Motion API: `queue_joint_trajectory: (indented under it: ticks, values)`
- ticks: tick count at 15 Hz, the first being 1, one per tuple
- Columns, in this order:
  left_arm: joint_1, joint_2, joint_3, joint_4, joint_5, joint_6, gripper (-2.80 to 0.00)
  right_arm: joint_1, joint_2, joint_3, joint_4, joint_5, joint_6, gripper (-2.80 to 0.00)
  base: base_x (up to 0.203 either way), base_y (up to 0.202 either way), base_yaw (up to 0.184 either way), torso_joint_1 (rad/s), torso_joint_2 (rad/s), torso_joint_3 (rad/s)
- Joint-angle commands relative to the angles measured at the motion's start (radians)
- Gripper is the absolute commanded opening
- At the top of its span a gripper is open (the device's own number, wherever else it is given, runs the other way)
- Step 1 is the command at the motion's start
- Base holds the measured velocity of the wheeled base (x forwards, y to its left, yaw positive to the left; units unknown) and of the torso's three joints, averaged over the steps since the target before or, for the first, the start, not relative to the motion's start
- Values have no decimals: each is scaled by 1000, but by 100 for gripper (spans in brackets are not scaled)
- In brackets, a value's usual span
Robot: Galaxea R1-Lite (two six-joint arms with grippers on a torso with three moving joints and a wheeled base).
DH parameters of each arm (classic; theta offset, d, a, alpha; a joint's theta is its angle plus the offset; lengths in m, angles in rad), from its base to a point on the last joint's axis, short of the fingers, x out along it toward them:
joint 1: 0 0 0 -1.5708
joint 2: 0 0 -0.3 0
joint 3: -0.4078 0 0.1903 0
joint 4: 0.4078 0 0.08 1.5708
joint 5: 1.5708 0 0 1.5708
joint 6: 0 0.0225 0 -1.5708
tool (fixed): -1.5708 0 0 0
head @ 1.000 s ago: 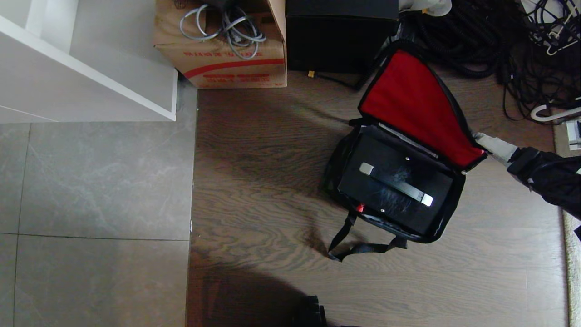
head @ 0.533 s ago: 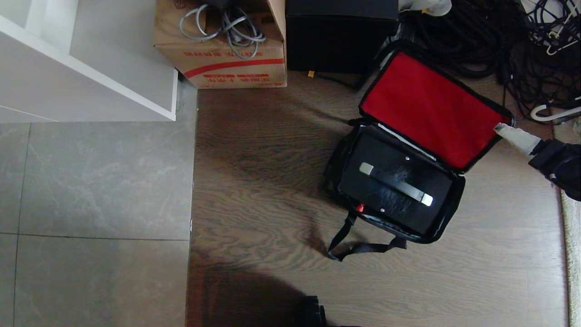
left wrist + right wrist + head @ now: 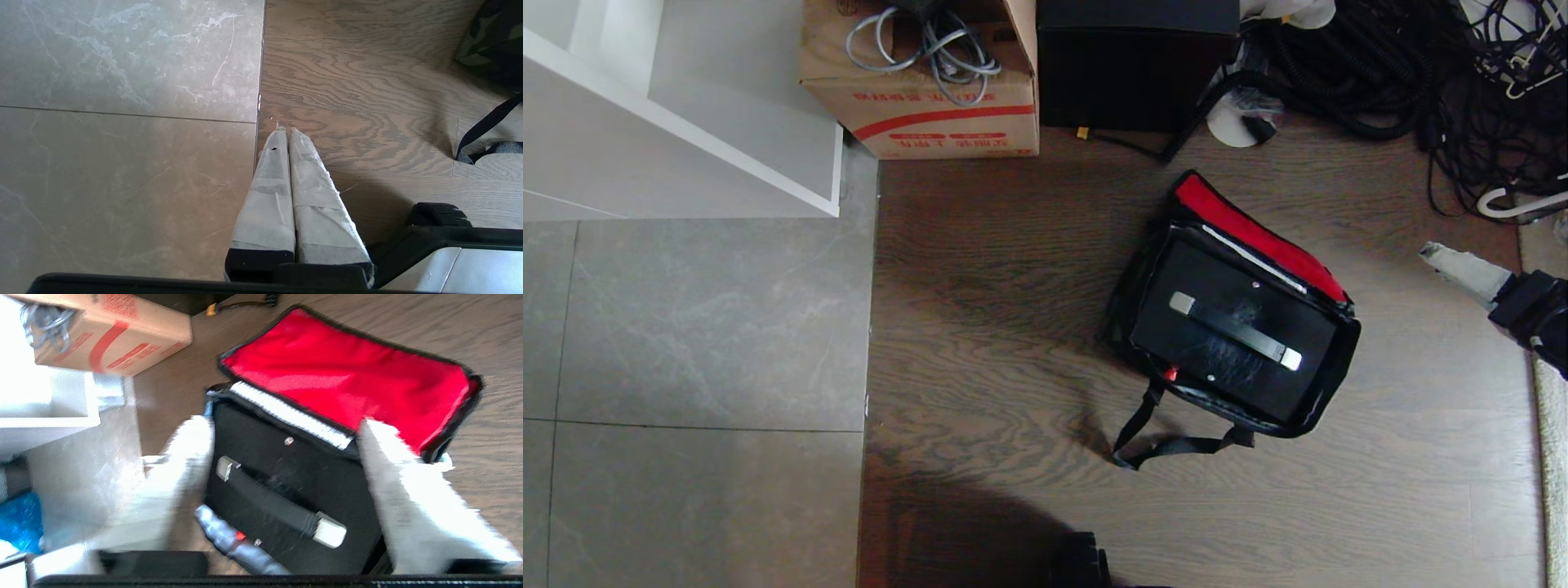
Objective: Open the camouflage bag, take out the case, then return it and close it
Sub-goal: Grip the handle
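We see the case (image 3: 1235, 331) lying in the open camouflage bag (image 3: 1327, 384), right of centre, handle running diagonally. Our right gripper (image 3: 1431, 253), fingers spread wide and empty, hangs further right, nearer than the left.

Cardboard box (image 3: 923, 90) of cables beside black cube box (image 3: 1131, 65)

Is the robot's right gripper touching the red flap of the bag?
Apart. In the head view, bare wood floor shows between the right gripper and the camouflage bag's red lid lining.
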Motion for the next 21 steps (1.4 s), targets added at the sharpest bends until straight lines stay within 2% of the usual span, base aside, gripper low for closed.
queue_joint_trajectory:
  ticks: [1,5,7,8,10,12,14,16,19,21]
  values:
    - [0,1,0,0,0,-1,-280,2,-35,32,-6,14,1,-280,0,0,0,0,0,0]
    - [0,1,0,0,0,-1,-280,15,-157,120,124,26,-7,-280,0,0,0,0,0,0]
    - [0,1,0,0,0,-1,-280,31,-284,150,348,29,-44,-280,0,0,0,0,0,0]
    - [0,1,0,0,0,-1,-280,36,-344,161,486,28,-93,-280,0,0,0,0,0,0]
    - [0,1,0,0,0,-1,-280,42,-486,188,752,20,-259,-280,0,0,0,0,0,0]
    - [0,1,-1,0,0,-1,-280,75,-631,204,1001,-30,-352,-280,0,0,0,0,0,0]
    - [0,1,0,0,0,-1,-280,155,-811,198,1196,-125,-380,-280,0,0,0,0,0,0]
    - [0,1,0,0,0,-1,-280,288,-1012,205,1346,-270,-398,-280,0,0,0,0,0,0]
    - [0,1,0,0,0,-1,-280,402,-1263,257,1479,-524,-467,-280,0,0,0,0,0,0]
    - [0,1,0,0,0,0,-280,439,-1399,297,1521,-650,-524,-280,0,0,0,0,0,0]
